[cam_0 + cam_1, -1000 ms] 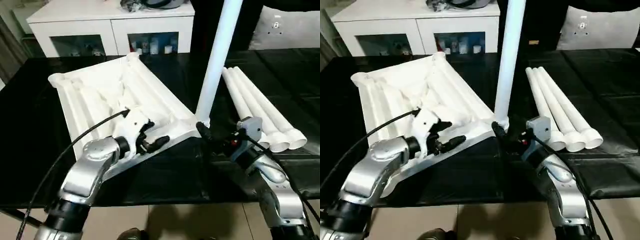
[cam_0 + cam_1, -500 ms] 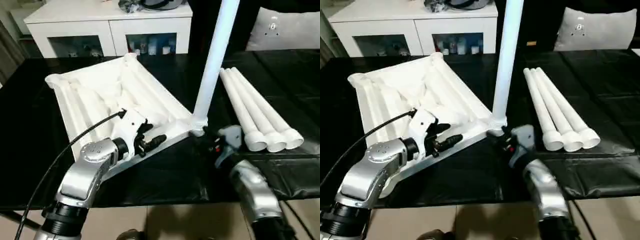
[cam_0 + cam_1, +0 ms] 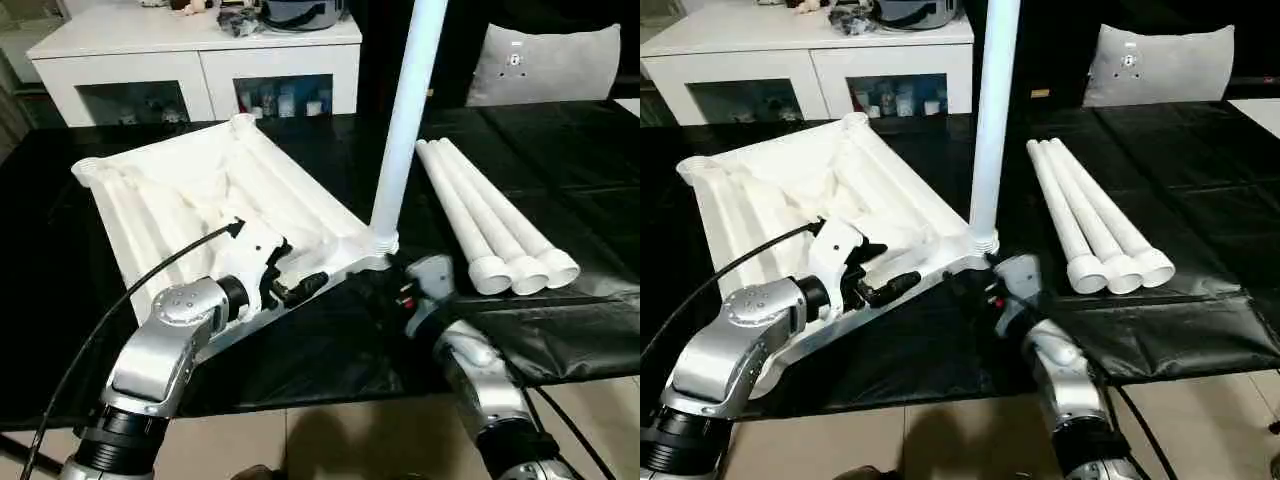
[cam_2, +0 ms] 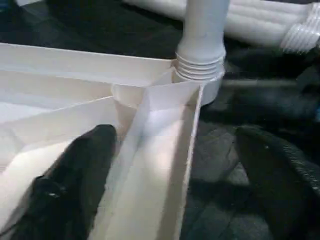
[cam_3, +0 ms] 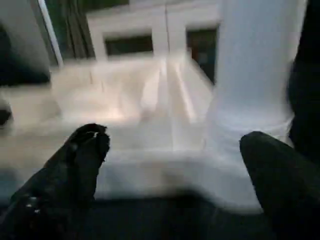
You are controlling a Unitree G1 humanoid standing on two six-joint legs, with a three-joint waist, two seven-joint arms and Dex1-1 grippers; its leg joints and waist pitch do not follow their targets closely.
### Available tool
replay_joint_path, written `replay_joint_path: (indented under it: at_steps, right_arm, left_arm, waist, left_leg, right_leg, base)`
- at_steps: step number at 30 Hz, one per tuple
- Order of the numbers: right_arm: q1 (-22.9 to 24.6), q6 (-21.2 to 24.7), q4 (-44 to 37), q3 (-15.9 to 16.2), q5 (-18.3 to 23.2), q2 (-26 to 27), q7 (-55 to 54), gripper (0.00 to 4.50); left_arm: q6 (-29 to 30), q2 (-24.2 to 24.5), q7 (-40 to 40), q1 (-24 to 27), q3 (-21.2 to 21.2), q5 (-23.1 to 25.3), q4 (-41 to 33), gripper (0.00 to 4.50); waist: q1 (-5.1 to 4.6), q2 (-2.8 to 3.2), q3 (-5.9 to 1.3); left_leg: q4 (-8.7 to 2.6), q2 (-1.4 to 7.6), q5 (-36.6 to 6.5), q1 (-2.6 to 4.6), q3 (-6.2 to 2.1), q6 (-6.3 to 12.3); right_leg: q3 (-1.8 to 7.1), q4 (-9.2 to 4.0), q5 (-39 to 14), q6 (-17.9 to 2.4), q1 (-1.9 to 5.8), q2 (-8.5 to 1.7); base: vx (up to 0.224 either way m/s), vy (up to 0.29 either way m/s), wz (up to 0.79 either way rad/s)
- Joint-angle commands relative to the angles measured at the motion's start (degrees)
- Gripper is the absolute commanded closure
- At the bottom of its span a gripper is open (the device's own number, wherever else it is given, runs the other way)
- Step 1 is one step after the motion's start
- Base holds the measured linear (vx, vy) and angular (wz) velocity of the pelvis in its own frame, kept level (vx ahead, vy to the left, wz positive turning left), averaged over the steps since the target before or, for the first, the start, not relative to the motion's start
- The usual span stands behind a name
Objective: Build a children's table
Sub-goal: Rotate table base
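Right hand (image 3: 385, 292) at upright leg (image 3: 400, 130), open.

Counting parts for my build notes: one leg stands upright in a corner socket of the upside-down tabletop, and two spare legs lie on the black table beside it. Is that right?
Not quite: three spare legs lie side by side on the black table, not two; the left eye view shows their three flared ends. The rest holds: one leg stands upright in a corner socket of the upside-down tabletop.

black work table (image 3: 560, 150) | tabletop (image 3: 180, 190) | 3 loose legs (image 3: 490, 220)
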Motion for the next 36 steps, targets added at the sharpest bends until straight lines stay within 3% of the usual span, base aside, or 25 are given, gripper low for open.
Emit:
replay_joint_path:
  at_steps: [1, 3, 7, 10, 11, 16, 17, 18, 19, 20, 21, 22, 23, 24, 25, 26, 27, 28, 29, 31, 32, 34, 35, 36]
  right_arm:
    - [0.33, 0.69, -3.68, -0.43, 1.43, -0.37, 0.69, 0.00]
    - [0.62, 2.71, -5.39, 0.18, -0.80, -1.40, -1.84, 0.00]
    - [1.05, 6.14, -8.31, 1.56, -4.57, -3.02, -4.41, 0.00]
    - [1.27, 9.21, -11.07, 2.39, -6.17, -3.89, -5.33, 0.00]
    - [1.10, 10.54, -11.78, 2.97, -8.17, -4.28, -6.79, 0.00]
    - [1.40, 14.42, -14.29, 5.62, -10.90, -5.41, -7.05, 0.00]
    - [1.53, 15.81, -15.57, 5.69, -10.19, -5.18, -7.03, 0.00]
    - [1.51, 18.23, -17.37, 5.28, -8.85, -4.53, -7.56, 0.00]
    - [1.39, 19.03, -17.99, 5.12, -8.48, -4.30, -7.88, 0.00]
    - [-1.16, 32.85, -30.54, -1.52, 0.82, -13.01, -5.55, 0.00]
    - [-1.80, 36.11, -33.56, -3.23, 3.10, -15.55, -4.74, 0.00]
    - [-2.60, 40.33, -37.52, -5.49, 5.88, -18.95, -3.54, 0.00]
    - [-4.48, 45.37, -41.67, -6.49, 7.15, -21.12, -3.35, 0.00]
    - [-5.46, 47.76, -44.14, -5.79, 6.84, -21.58, -3.13, 0.00]
    - [-5.86, 48.82, -45.27, -5.47, 6.70, -21.80, -2.98, 0.00]
    - [-5.38, 48.78, -46.58, -4.57, 6.74, -21.92, -1.84, 0.00]
    - [-4.18, 47.63, -47.11, -3.90, 5.96, -21.08, -1.54, 0.00]
    - [-3.85, 47.51, -47.25, -3.79, 5.96, -20.57, -1.59, 0.00]
    - [-2.82, 47.63, -47.35, -3.55, 6.39, -17.33, -3.24, 0.00]
    - [-2.14, 46.86, -46.28, -2.46, 4.45, -14.42, -5.40, 0.00]
    - [-1.21, 46.77, -46.16, -0.52, 4.42, -12.99, -7.23, 0.00]
    - [-0.75, 47.14, -46.23, 1.02, 4.92, -12.25, -8.40, 0.00]
    - [-0.48, 49.22, -47.12, 3.07, 6.27, -11.13, -9.93, 0.00]
    - [-0.14, 50.17, -47.98, 4.01, 6.37, -10.91, -9.97, 0.00]
  left_arm:
    - [-0.14, 0.68, 0.42, -1.13, 0.61, -0.06, -0.90, 0.30]
    - [-0.06, 1.26, 0.70, -1.30, 0.84, 0.17, -1.01, 0.30]
    - [1.08, 2.58, 0.84, -1.33, 1.91, -0.29, -1.89, 0.30]
    - [2.31, 3.67, 0.15, -1.26, 2.90, -1.10, -3.37, 0.30]
    - [2.50, 4.65, -0.34, -1.00, 3.07, -0.94, -4.39, 0.30]
    - [4.34, 7.56, -0.54, -0.47, 4.95, -1.31, -8.10, 0.30]
    - [4.64, 7.98, -0.66, -0.25, 4.96, -1.34, -8.58, 0.30]
    - [4.90, 8.33, -0.68, -0.05, 4.92, -1.47, -8.98, 0.30]
    - [4.95, 8.42, -0.69, -0.02, 4.88, -1.49, -9.13, 0.30]
    - [4.81, 8.64, -0.85, -0.19, 4.53, -1.57, -9.95, 0.30]
    - [4.73, 8.64, -0.88, -0.27, 4.45, -1.58, -10.07, 0.30]
    - [4.70, 8.60, -0.96, -0.37, 4.39, -1.54, -10.27, 0.30]
    - [4.43, 8.10, -0.59, -0.98, 4.46, -1.74, -10.22, 0.30]
    - [4.29, 7.50, -0.04, -1.71, 4.63, -1.94, -10.02, 0.30]
    - [4.26, 7.23, 0.24, -2.04, 4.70, -2.04, -9.96, 0.30]
    - [4.31, 6.69, 0.96, -2.58, 4.70, -1.97, -9.76, 0.30]
    - [3.94, 6.76, 1.51, -2.71, 4.12, -1.15, -9.72, 0.30]
    - [4.03, 6.70, 1.75, -2.67, 4.04, -1.04, -9.78, 0.30]
    - [5.22, 5.70, 3.27, -2.14, 4.58, -1.31, -10.27, 0.30]
    - [5.41, 4.92, 4.14, -0.86, 4.50, -1.22, -10.54, 0.30]
    - [4.71, 4.91, 4.40, 0.71, 3.24, -0.36, -10.62, 0.30]
    - [3.98, 5.02, 4.33, 1.70, 2.17, 0.21, -10.68, 0.30]
    - [3.23, 5.03, 3.65, 2.93, 1.36, -0.04, -11.08, 0.30]
    - [2.99, 5.33, 2.75, 3.64, 1.43, -0.69, -11.69, 0.30]
  waist:
    - [0.27, 0.36, -2.93]
    - [0.16, -0.07, -2.96]
    - [0.13, 0.31, -3.08]
    - [0.18, 0.26, -3.32]
    - [0.14, 0.71, -3.27]
    - [0.13, 0.87, -3.49]
    - [0.07, 0.97, -3.41]
    - [0.17, 1.45, -3.45]
    - [0.08, 1.16, -3.47]
    - [0.09, 1.47, -3.40]
    - [0.28, 1.23, -3.52]
    - [0.72, 1.10, -3.70]
    - [1.26, 0.32, -3.32]
    - [1.38, -0.21, -3.33]
    - [1.78, 0.10, -3.31]
    - [1.62, -0.86, -3.22]
    - [1.60, 0.17, -3.27]
    - [1.51, -0.24, -3.30]
    - [1.12, 0.44, -3.42]
    - [0.81, -0.41, -3.82]
    - [0.78, -0.74, -3.87]
    - [1.08, -0.41, -3.87]
    - [1.32, 0.42, -3.82]
    - [1.32, 0.35, -3.75]
  left_leg:
    - [-5.90, 3.91, -34.60, 2.32, -3.34, -2.79]
    - [-5.99, 3.84, -34.67, 2.20, -3.28, -3.07]
    - [-5.91, 3.69, -33.88, 2.13, -3.12, -3.43]
    - [-5.90, 3.70, -31.68, 1.84, -3.06, -2.75]
    - [-5.90, 3.76, -30.90, 1.87, -2.97, -2.66]
    - [-5.75, 3.66, -28.36, 1.70, -2.78, -1.90]
    - [-5.74, 3.60, -27.87, 1.68, -2.70, -1.59]
    - [-5.72, 3.60, -27.89, 1.73, -2.77, -1.58]
    - [-5.74, 3.62, -27.57, 1.70, -2.74, -1.39]
    - [-5.81, 3.64, -27.40, 1.75, -2.80, -1.37]
    - [-5.82, 3.87, -25.89, 2.06, -3.15, -0.81]
    - [-5.62, 4.13, -24.06, 2.32, -2.98, -0.64]
    - [-5.14, 3.49, -19.64, 1.74, -2.41, 1.10]
    - [-5.06, 3.32, -18.60, 1.53, -2.12, 1.79]
    - [-4.85, 3.27, -17.28, 1.45, -2.18, 2.05]
    - [-4.88, 3.36, -17.16, 1.50, -1.98, 2.24]
    - [-5.09, 3.47, -17.38, 1.22, -2.35, 1.36]
    - [-5.14, 3.59, -18.10, 1.26, -2.34, 0.84]
    - [-5.45, 3.67, -21.36, 1.58, -2.68, -1.88]
    - [-5.33, 3.58, -23.36, 1.75, -2.79, -3.46]
    - [-5.30, 3.58, -22.91, 1.72, -2.65, -3.41]
    - [-5.17, 3.58, -20.46, 1.61, -2.47, -2.35]
    - [-5.16, 3.64, -20.13, 1.75, -2.46, -2.17]
    - [-5.19, 3.65, -20.23, 1.72, -2.38, -2.17]
  right_leg:
    - [2.40, -5.48, -28.80, -5.68, 0.38, -2.16]
    - [2.38, -5.47, -28.20, -5.85, 0.41, -1.98]
    - [2.52, -5.37, -26.18, -6.68, 0.45, -1.95]
    - [2.56, -4.90, -23.05, -7.54, 0.73, -1.91]
    - [2.57, -4.87, -21.20, -8.09, 0.71, -1.78]
    - [2.55, -4.29, -17.31, -9.44, 1.14, -1.66]
    - [2.58, -4.31, -16.28, -9.90, 1.23, -1.60]
    - [2.57, -4.19, -16.23, -9.93, 1.27, -1.67]
    - [2.55, -4.19, -15.98, -9.85, 1.33, -1.60]
    - [2.59, -4.15, -15.91, -9.82, 1.37, -1.56]
    - [2.52, -3.91, -14.09, -9.37, 2.33, -1.08]
    - [2.67, -3.74, -12.48, -9.16, 2.23, -1.14]
    - [3.18, -3.49, -12.95, -9.43, 2.10, -1.32]
    - [3.24, -3.78, -14.80, -9.24, 2.02, -1.58]
    - [3.35, -3.97, -18.73, -8.11, 1.80, -2.13]
    - [3.43, -4.46, -20.31, -7.49, 1.49, -2.12]
    - [3.38, -4.46, -21.82, -6.45, 1.58, -2.19]
    - [3.40, -4.78, -22.16, -5.81, 1.32, -2.05]
    - [3.32, -4.83, -22.39, -5.42, 1.00, -1.62]
    - [3.28, -4.68, -20.99, -6.25, 1.03, -1.24]
    - [3.35, -4.70, -20.06, -6.49, 1.01, -1.11]
    - [3.50, -4.42, -18.19, -7.17, 1.11, -1.05]
    - [3.55, -4.52, -18.33, -7.17, 0.92, -1.05]
    - [3.55, -4.58, -18.46, -7.09, 0.89, -0.96]
  base:
    - [0.000, 0.000, 0.00]
    - [0.000, 0.000, 0.00]
    - [0.000, 0.000, 0.00]
    - [0.000, 0.000, 0.00]
    - [0.000, 0.000, 0.00]
    - [0.000, 0.000, 0.00]
    - [0.000, 0.000, 0.00]
    - [0.000, 0.000, 0.00]
    - [0.000, 0.000, 0.00]
    - [0.000, 0.000, 0.00]
    - [0.000, 0.000, 0.00]
    - [0.000, 0.000, 0.00]
    - [0.000, 0.000, 0.00]
    - [0.000, 0.000, 0.00]
    - [0.000, 0.000, 0.00]
    - [0.017, -0.056, -0.09]
    - [0.017, -0.056, -0.09]
    - [0.023, -0.072, -0.12]
    - [0.017, -0.053, -0.08]
    - [0.008, -0.026, -0.04]
    - [0.000, 0.000, 0.00]
    - [0.000, 0.000, 0.00]
    - [0.000, 0.000, 0.00]
    - [0.000, 0.000, 0.00]
